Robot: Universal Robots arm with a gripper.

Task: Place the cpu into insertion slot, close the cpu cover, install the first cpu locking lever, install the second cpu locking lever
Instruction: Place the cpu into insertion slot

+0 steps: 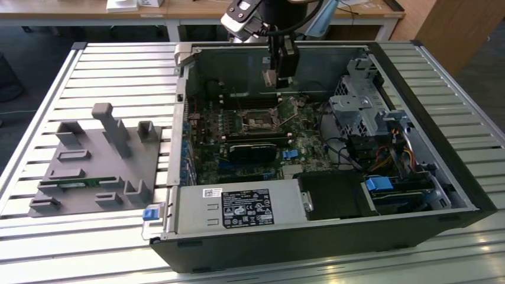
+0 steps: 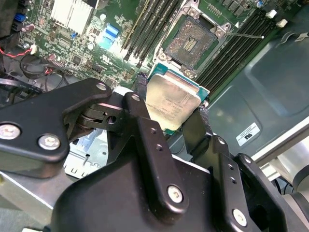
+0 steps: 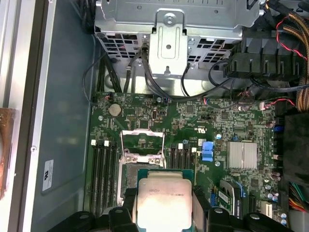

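Claw (image 2: 170,96) pinching cpu (image 3: 164,198) near insertion slot (image 2: 192,42), computer case (image 1: 316,242) on slatted table (image 1: 118,71), desks (image 1: 205,10) behind

In the exterior view the light is bright, soft and even, as from above. The slatted table (image 1: 118,65) shines pale, with mild glare toward 4 o'clock. The inside of the computer case (image 1: 316,245) is dimmer, and its wall at 12 o'clock lies in shade. Shadows are weak everywhere.

In the second wrist view the gripper (image 2: 169,108) is a dark, slightly soft mass close to the lens.

In both wrist views the cpu (image 2: 173,99) (image 3: 164,200) gives a dull sheen. In the first wrist view a brownish patch (image 3: 4,150) is fully out of focus.
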